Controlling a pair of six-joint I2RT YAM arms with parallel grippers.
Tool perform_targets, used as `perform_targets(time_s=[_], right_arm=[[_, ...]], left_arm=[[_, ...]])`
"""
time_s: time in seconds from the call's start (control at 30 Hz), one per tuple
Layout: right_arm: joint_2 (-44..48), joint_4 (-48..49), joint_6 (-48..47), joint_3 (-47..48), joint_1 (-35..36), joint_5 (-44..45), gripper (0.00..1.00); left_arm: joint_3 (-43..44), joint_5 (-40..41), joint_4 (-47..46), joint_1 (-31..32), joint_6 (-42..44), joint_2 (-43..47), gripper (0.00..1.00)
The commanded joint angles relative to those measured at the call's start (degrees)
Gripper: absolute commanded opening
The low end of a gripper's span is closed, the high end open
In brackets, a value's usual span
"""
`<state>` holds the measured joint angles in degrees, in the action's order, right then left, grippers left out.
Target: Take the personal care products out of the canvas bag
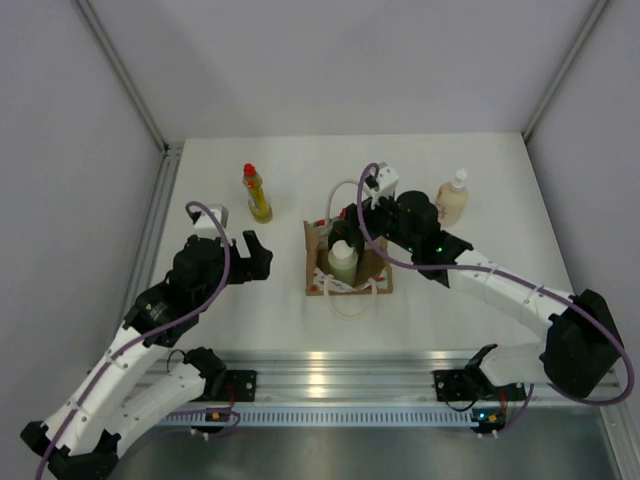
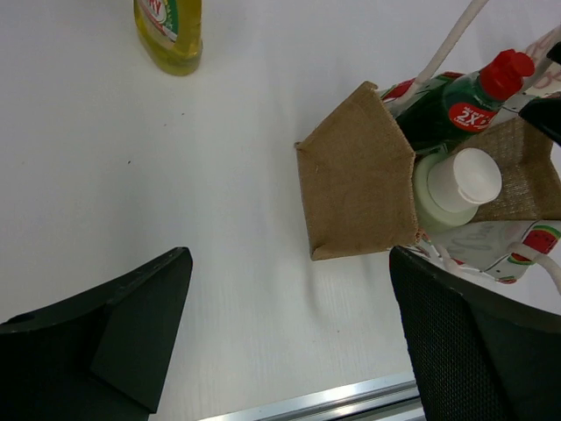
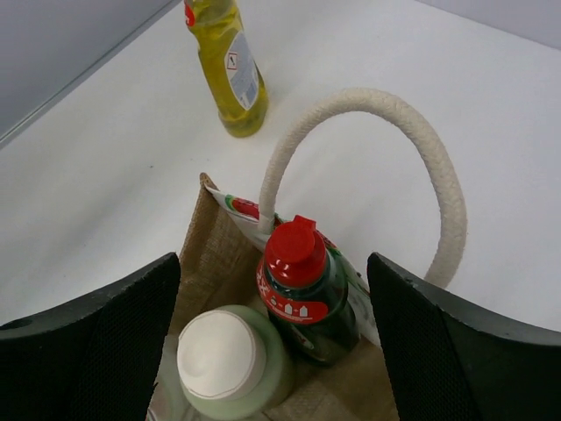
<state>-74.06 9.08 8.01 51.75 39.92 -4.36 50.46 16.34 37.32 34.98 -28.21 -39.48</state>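
The canvas bag (image 1: pixel 313 250) stands open near the middle of the table (image 1: pixel 300 160). You still have two bottles upright inside it. The pale bottle with the white cap (image 1: pixel 342 262) sits toward the bag's 6 o'clock side. The dark green bottle with the red cap (image 3: pixel 311 303) is just beside it toward 12 o'clock, by the far loop handle (image 3: pixel 412 140).

Your right claw (image 3: pixel 273 289) hangs over the bag's mouth, released. Its jaws are spread wide to either side of the green bottle's red cap and touch nothing.

Two bottles are already out on the table. The slim yellow bottle with the red cap (image 1: pixel 257 193) stands at about 10 o'clock from the bag, well apart from it. The cream bottle with the white cap (image 1: pixel 452 200) stands at about 2 o'clock, just beyond your right arm's wrist.

Your left claw (image 1: pixel 255 258) is at 9 o'clock from the bag, near its side wall. It is also released, jaws apart over bare table and holding nothing.
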Motion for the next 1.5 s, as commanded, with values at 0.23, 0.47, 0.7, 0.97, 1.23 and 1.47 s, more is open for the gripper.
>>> perform_targets(time_s=[0.23, 0.47, 0.7, 0.97, 1.23, 1.47], right_arm=[[-5.9, 10.0, -4.6, 3.1, 3.5, 8.5, 0.79], [-8.3, 14.7, -5.3, 2.0, 3.5, 9.2, 0.73], [-11.1, 15.5, -4.6, 2.7, 3.6, 9.2, 0.66], [-11.5, 17.2, -4.0, 0.6, 3.6, 8.8, 0.55], [-11.9, 16.8, -4.1, -0.2, 3.6, 8.6, 0.49], [-11.7, 17.5, -3.9, -0.6, 3.6, 8.1, 0.28]], left_arm=[[-1.6, 4.4, 1.5, 0.2, -1.1, 2.4, 0.98], [-1.5, 4.2, 1.6, 0.1, -0.9, 1.9, 0.98], [-1.6, 4.0, 1.5, 0.1, -1.0, 2.0, 0.98], [-1.5, 3.7, 1.5, 0.1, -0.9, 2.0, 0.98], [-1.3, 3.2, 1.5, 0.1, -0.7, 2.1, 0.98], [-1.3, 3.0, 1.5, 0.1, -0.6, 2.2, 0.98]])
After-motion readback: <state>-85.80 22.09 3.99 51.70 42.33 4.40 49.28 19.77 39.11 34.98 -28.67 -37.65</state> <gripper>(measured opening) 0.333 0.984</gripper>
